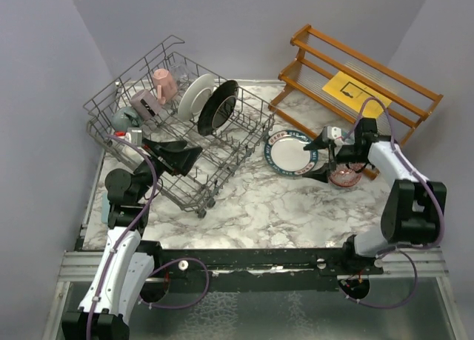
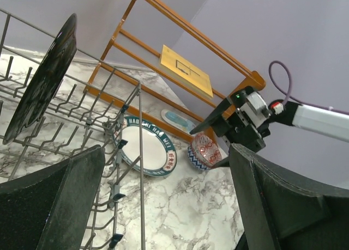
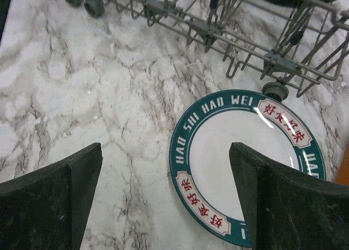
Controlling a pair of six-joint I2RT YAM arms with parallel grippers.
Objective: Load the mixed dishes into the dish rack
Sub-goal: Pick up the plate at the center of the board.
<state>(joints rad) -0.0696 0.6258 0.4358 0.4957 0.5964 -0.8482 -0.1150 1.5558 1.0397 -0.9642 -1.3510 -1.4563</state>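
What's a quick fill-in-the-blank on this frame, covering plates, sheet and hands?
1. The black plate stands on edge in the ____.
2. The teal-rimmed plate lies flat on the ____.
3. The yellow sheet rests on the wooden ____.
4. The left hand and right hand are both ____.
Missing words: rack; table; shelf; open.
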